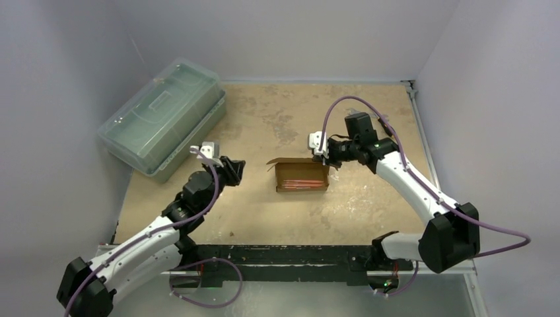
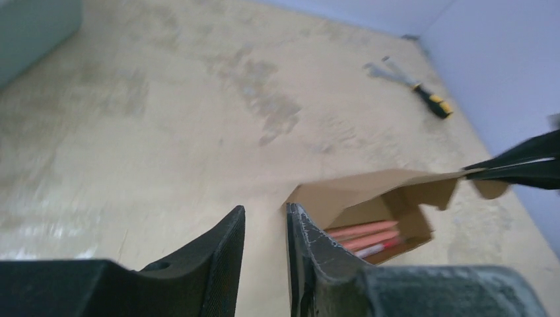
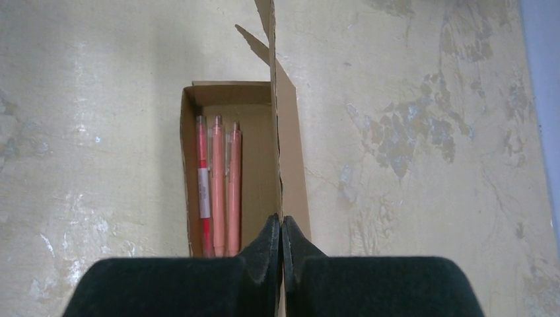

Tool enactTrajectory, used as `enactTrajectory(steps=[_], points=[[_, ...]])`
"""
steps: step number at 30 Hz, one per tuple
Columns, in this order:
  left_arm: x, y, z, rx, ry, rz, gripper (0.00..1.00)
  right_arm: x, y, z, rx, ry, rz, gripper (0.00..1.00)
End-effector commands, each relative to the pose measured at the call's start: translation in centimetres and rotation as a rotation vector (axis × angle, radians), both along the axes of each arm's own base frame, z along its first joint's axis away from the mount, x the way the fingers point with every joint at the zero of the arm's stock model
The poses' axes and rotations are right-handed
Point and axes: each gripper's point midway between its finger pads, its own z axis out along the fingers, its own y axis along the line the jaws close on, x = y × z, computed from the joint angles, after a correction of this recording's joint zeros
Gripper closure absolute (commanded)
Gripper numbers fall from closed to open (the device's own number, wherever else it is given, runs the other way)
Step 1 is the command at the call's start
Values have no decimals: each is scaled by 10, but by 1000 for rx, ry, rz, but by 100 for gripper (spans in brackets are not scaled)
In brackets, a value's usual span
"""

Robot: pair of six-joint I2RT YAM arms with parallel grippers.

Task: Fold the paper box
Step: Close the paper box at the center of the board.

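A brown paper box (image 1: 302, 175) sits open near the middle of a worn tabletop (image 1: 297, 218), with several pink pens (image 1: 304, 183) lying side by side inside it. The right end effector (image 1: 325, 157) is clamped on the edge of the box's long lid flap at the right-hand end, its fingers pressed together on the thin cardboard, and the flap stands upright. Seen from the right wrist, the flap (image 3: 290, 172) runs straight out from between the fingertips, with the pens (image 3: 218, 185) in the tray just beside it. The left end effector (image 1: 234, 168) hovers to the left of the box, apart from it, its fingers (image 2: 228, 244) slightly parted with nothing between them. A translucent green plastic case (image 1: 162, 115) lies at the far left of the tabletop, well away from the box.
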Motion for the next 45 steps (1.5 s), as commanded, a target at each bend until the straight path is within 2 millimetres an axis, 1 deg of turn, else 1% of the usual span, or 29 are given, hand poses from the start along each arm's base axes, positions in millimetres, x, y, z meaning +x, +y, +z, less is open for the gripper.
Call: enactTrajectory(steps=[1, 7, 8, 13, 17, 23, 27, 28, 29, 30, 31, 40, 45], points=[[10, 7, -40, -73, 115, 98, 73, 5, 5, 12, 30, 4, -12, 100], [30, -28, -54, -46, 127, -5, 74, 6, 7, 14, 37, 11, -6, 100], [34, -33, -61, -29, 138, -16, 74, 6, 9, 15, 41, 11, -1, 100], [56, -50, -68, -2, 140, -45, 74, 8, 12, 20, 57, 20, 2, 100], [65, -58, -74, -1, 144, -72, 74, 12, 13, 21, 62, 24, -13, 100], [64, -78, -81, -18, 165, -164, 76, 18, 15, 23, 84, 34, -46, 100], [60, -87, -88, -36, 179, -214, 77, 19, 18, 23, 99, 51, -49, 100], [60, -88, -87, -41, 178, -215, 77, 22, 15, 23, 103, 54, -63, 100], [58, -91, -88, -47, 182, -233, 78, 9, 14, -3, 79, 120, -61, 100], [57, -94, -87, -52, 181, -246, 78, 20, 19, 20, 106, 69, -62, 100], [57, -95, -86, -56, 180, -253, 78, 22, 20, 23, 111, 64, -67, 100], [51, -102, -75, -105, 170, -300, 79, 25, 23, 23, 129, 91, -88, 100], [49, -105, -75, -116, 176, -313, 79, 27, 23, 18, 124, 111, -99, 100]])
